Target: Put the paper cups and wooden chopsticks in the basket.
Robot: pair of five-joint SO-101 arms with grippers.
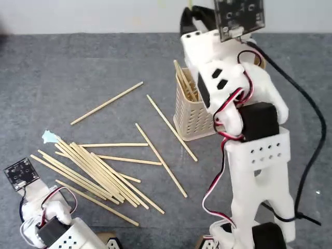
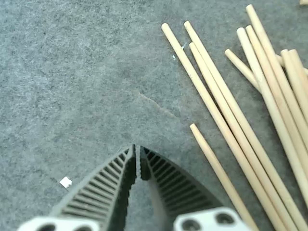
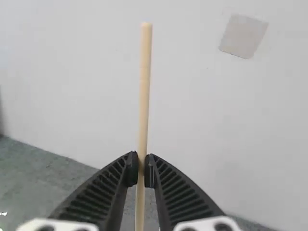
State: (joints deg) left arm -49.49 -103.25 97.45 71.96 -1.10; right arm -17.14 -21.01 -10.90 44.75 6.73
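free: far mat (image 1: 62,67) | obstacle: chopsticks (image 1: 96,170) (loose scatter) mid-table, reaching basket (image 1: 191,122)

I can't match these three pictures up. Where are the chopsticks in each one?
High view: chopsticks scattered on the table, left of the basket.
Left wrist view: several chopsticks lying beside the left gripper.
Right wrist view: one chopstick clamped in the right gripper.
Shared landmark: the grey table covering.

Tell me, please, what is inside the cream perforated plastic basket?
Several wooden chopsticks lean inside the basket, tips above its rim. A white robot arm covers part of it, so the rest is hidden.
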